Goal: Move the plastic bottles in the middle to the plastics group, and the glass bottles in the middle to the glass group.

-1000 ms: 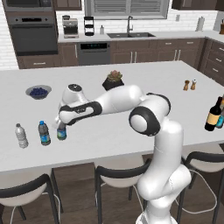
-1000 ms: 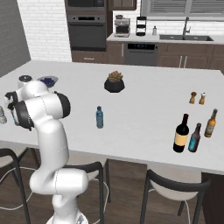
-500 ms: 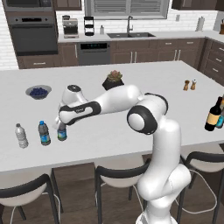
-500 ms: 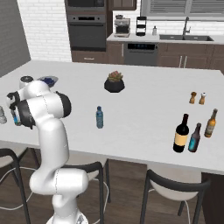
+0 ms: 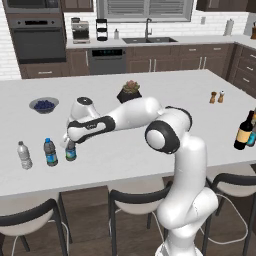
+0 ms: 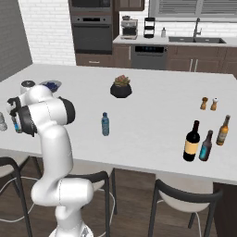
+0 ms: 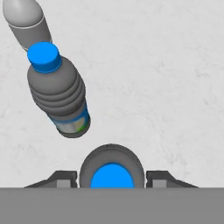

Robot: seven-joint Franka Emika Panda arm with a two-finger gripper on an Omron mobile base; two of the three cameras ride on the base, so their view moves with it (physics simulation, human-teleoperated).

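My gripper (image 7: 112, 180) points down over a dark grey plastic bottle (image 7: 112, 162) with a blue cap. The bottle stands on the counter between the fingers (image 7: 65, 179), and a thin gap shows on each side, so the gripper is open. Close beside it stand another grey blue-capped bottle (image 7: 59, 94) and a clear white-capped bottle (image 7: 24, 19), the plastics group (image 5: 50, 152). In the left base view the gripper (image 5: 70, 145) is at the counter's front left. A pale blue plastic bottle (image 6: 105, 124) stands mid-counter. The dark wine bottle (image 6: 190, 141) stands by the teal bottle (image 6: 206, 146) and amber bottle (image 6: 223, 130).
A bowl of blueberries (image 5: 44, 105) sits behind the plastics group. A potted plant (image 5: 130, 92) is mid-counter and salt and pepper shakers (image 5: 217, 96) stand at the back right. Stools (image 5: 135, 200) line the front edge of the counter.
The jaws have spread a little away from the grey bottle's sides. The arm and the bottles have stayed in place.
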